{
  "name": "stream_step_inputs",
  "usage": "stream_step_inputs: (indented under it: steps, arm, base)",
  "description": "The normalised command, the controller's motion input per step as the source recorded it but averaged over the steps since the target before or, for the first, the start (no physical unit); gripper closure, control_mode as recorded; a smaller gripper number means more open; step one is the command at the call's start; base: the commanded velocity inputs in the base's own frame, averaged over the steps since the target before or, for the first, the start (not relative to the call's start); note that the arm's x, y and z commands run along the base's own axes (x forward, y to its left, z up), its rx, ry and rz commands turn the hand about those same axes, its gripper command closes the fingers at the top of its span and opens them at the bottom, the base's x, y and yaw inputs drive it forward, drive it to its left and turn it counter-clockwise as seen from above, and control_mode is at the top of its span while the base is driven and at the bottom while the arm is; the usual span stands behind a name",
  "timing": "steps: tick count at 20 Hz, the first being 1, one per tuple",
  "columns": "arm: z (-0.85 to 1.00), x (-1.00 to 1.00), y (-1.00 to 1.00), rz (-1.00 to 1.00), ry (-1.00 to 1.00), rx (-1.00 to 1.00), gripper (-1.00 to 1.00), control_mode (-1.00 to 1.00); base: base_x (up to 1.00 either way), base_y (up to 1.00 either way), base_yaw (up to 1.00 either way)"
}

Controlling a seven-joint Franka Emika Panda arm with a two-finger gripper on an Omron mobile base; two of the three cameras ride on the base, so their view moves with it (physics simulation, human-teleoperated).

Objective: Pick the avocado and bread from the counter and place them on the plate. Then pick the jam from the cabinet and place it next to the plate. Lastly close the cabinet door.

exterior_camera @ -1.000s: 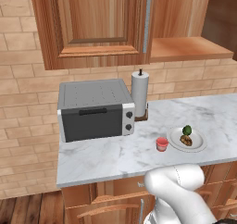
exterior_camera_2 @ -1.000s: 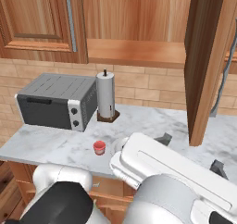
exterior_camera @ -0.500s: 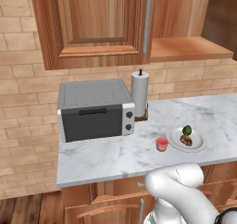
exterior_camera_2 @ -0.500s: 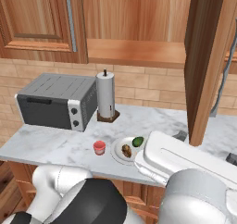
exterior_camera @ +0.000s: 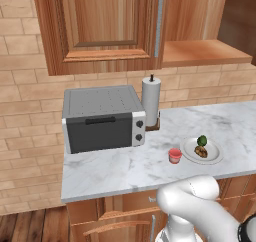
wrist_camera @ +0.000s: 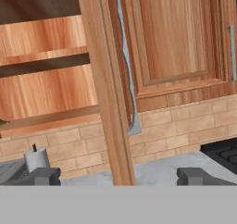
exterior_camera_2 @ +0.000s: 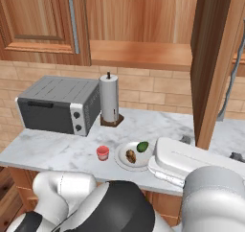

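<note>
Fingers wide, pointed at the open door

Fingers (wrist_camera: pixel 46 176) are spread wide with nothing between them, and the open cabinet door's (wrist_camera: pixel 105 86) edge stands right in the gap, seen from the hand. Over on the worktop (exterior_camera: pixel 120 168), the plate (exterior_camera: pixel 212 157) has the avocado (exterior_camera: pixel 202 140) and bread (exterior_camera: pixel 201 151) on it. Jam (exterior_camera: pixel 175 155) sits just left of the plate, not touching. Toaster oven (exterior_camera: pixel 102 118) and paper towel roll (exterior_camera: pixel 151 102) stand behind. Cabinet shelf (exterior_camera_2: pixel 143 53) looks bare.
</note>
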Motion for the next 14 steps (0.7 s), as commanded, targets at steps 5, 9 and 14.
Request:
stream_step_inputs:
  steps: [5,9,14]
  arm:
    - [-0.15,0.08,0.07,0.08,0.02,-0.06,-1.00,-1.00]
    - [-0.11,0.21,0.05,0.06,0.02,-0.05,-1.00,-1.00]
    - [-0.01,0.36,0.00,0.02,0.00,-0.02,-1.00,-1.00]
  base:
    - [0.00,0.00,0.00]
    - [0.00,0.00,0.00]
    - [0.00,0.00,0.00]
